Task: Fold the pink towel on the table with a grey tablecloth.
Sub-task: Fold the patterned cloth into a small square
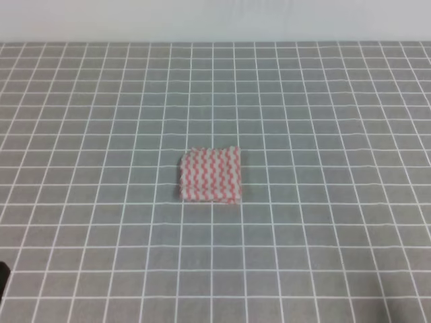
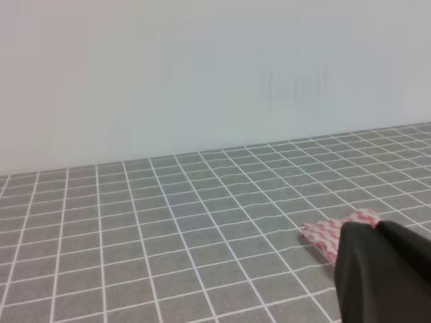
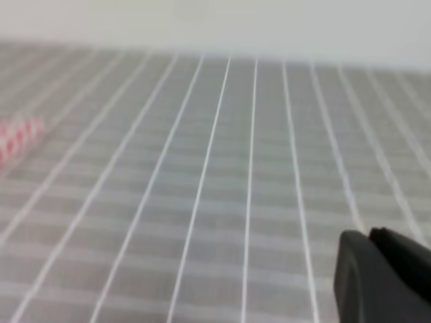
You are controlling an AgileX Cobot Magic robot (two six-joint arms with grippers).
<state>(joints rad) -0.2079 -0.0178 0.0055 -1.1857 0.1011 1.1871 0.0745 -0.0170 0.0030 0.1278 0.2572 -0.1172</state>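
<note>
Grey cloth ruled with thin white lines covers the table [image 1: 323, 134], running back to a pale blank wall. Only a dark corner of the left gripper [image 2: 380, 272] shows in its wrist view, low at the right edge, and I cannot tell whether its jaws are spread or pressed together. The right gripper [image 3: 384, 279] is the same: a dark blurred block at the bottom right, its state unreadable. Neither touches anything; in the overhead view both arms are out of sight except perhaps a dark sliver at the lower left edge, which suggests they are pulled back clear of the work.

Out from them, well apart from both, the pink towel [image 1: 211, 175] lies near the middle of the table. It looks like a compact, roughly square packet, its pink-and-white wavy stripes running front to back, with layered edges showing along the bottom. Judging by that stacked look, the folding seems done or nearly so.
</note>
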